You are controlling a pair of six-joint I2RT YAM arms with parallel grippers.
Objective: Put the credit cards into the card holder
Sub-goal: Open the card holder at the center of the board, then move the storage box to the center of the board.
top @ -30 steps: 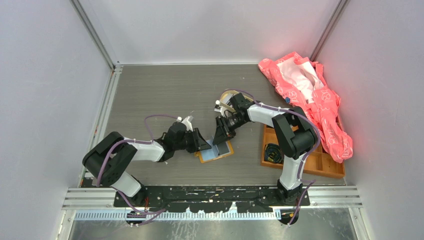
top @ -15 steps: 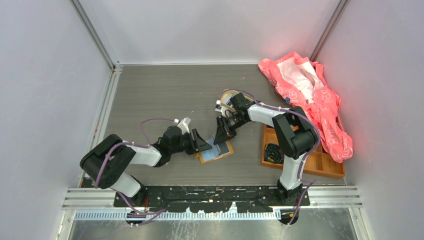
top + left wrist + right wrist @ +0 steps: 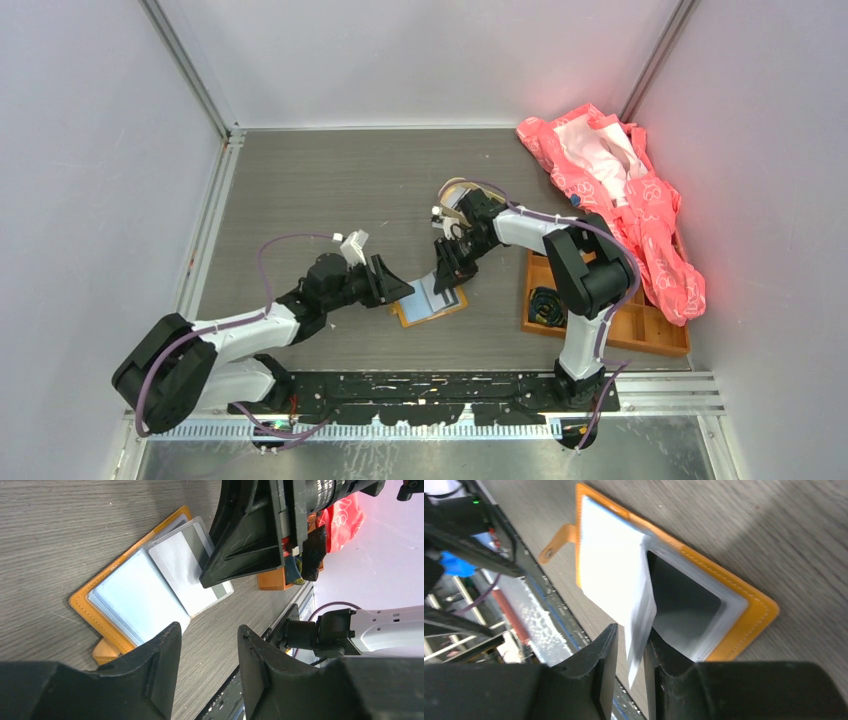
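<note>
Left gripper (image 3: pixel 398 290) rises, jaws apart and empty. Right gripper (image 3: pixel 441 280) stays parted around a pale leaf (image 3: pixel 639 615) of the open card holder (image 3: pixel 432 310). A pocket looks exposed for loading.

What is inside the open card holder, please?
The holder shows a pale stack of sleeves and a lifted sleeve between the right hand's parted fingers, with a dark panel beneath. Whether any sleeve holds a card is hidden.
</note>
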